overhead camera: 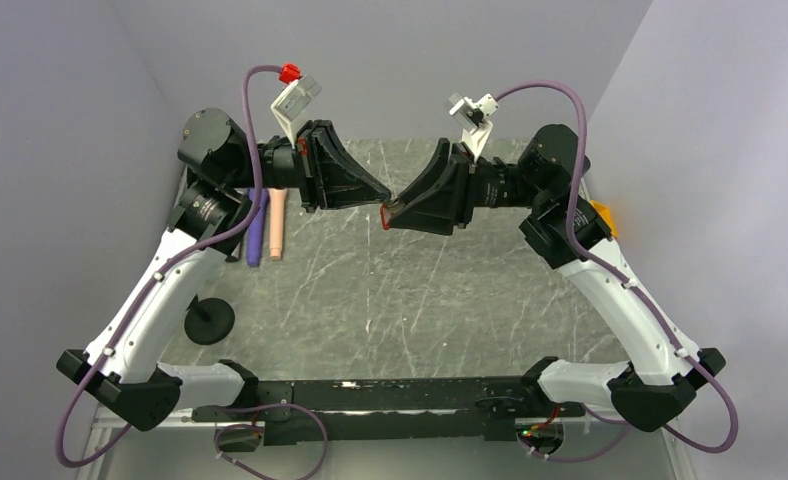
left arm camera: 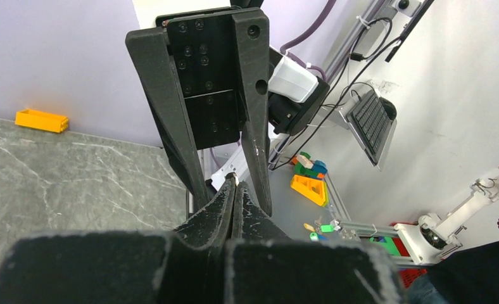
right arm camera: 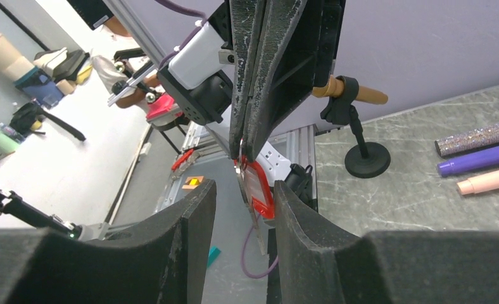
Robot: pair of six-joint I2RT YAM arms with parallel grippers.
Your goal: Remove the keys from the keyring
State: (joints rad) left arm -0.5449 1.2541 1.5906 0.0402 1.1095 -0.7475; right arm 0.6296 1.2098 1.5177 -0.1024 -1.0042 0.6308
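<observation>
Left jaws closed, right jaws parted

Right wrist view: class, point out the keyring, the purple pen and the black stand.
keyring (right arm camera: 259, 190), right wrist view, on its red tag.
purple pen (right arm camera: 481, 159), right wrist view, middle of the barrel.
black stand (right arm camera: 367, 160), right wrist view, on its round base.
</observation>
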